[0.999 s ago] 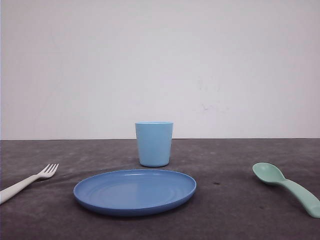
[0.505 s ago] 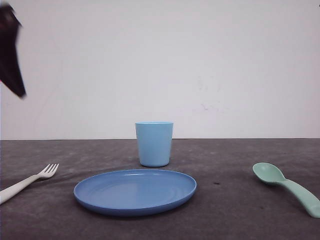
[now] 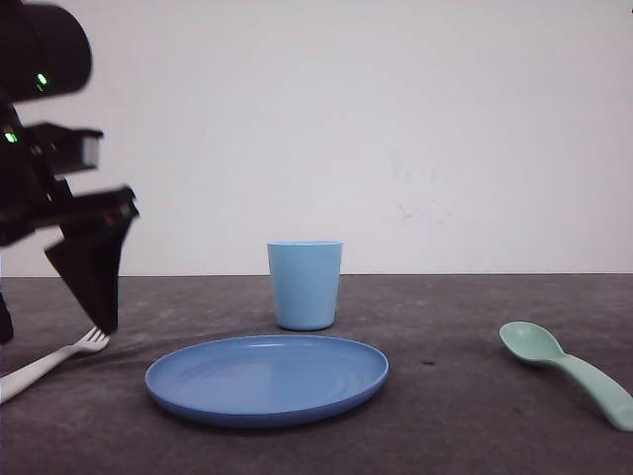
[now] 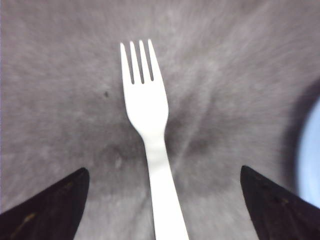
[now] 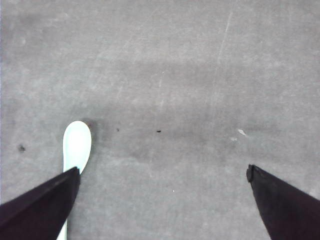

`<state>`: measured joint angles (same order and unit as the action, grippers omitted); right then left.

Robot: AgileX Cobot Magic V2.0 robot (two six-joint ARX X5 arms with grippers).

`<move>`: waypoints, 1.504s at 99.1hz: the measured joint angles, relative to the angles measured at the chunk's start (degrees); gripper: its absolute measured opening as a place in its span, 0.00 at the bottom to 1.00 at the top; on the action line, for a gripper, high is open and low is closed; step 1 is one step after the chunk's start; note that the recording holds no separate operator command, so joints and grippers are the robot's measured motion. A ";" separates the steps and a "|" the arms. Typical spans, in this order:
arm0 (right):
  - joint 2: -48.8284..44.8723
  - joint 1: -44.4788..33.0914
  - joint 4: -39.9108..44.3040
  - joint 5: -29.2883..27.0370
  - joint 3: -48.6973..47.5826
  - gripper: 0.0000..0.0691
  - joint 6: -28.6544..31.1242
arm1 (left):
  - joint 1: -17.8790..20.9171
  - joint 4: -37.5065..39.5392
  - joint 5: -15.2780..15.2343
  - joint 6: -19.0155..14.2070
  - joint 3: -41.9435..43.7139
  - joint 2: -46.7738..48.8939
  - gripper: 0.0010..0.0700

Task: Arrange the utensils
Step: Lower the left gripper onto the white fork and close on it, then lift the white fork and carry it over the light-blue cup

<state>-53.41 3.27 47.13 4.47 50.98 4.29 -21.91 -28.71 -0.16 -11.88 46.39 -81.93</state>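
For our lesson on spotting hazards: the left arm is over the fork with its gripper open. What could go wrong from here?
1. The small white plastic fork lies flat on the grey table, so the open left gripper may scrape the surface or close above the thin handle.
2. The round blue plate sits nearby; a nudged fork might slide against its rim.
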 joint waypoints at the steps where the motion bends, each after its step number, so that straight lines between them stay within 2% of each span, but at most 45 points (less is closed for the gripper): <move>1: 0.00 0.00 0.00 0.00 0.00 0.98 0.00 | -0.11 0.20 -0.13 -0.02 0.00 -0.26 0.85; 16: 0.00 0.00 0.00 0.00 0.00 0.98 0.00 | -1.73 1.86 -3.10 -0.46 -0.02 -2.49 0.81; 27: 0.00 0.00 0.00 0.00 0.00 0.98 0.00 | -2.27 2.36 -3.85 -0.85 -0.02 -3.63 0.68; 53: 0.00 0.00 0.00 0.00 0.00 0.98 0.00 | -2.34 2.80 -4.20 -1.05 -0.07 -3.91 0.30; 61: 0.00 0.00 0.00 0.00 0.00 0.98 0.00 | -2.34 2.80 -4.24 -1.05 -0.07 -3.91 0.23; 77: 0.00 0.00 0.00 0.00 0.00 0.98 0.00 | -2.34 2.80 -4.24 -1.05 -0.07 -3.96 0.19; 90: 0.00 0.00 0.00 0.00 0.00 0.98 0.00 | -2.34 3.06 -4.22 -1.07 -0.04 -4.26 0.07; 132: 0.00 0.00 0.00 0.00 0.00 0.98 0.00 | -2.36 2.56 -4.17 -1.05 0.39 -3.96 0.05; 149: 0.00 0.00 0.00 0.00 0.00 0.98 0.00 | -3.02 4.20 -4.07 -0.92 3.58 1.40 0.05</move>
<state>-53.41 3.27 47.13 4.47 50.98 4.29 -24.93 -24.51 -4.23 -12.80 49.98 -80.53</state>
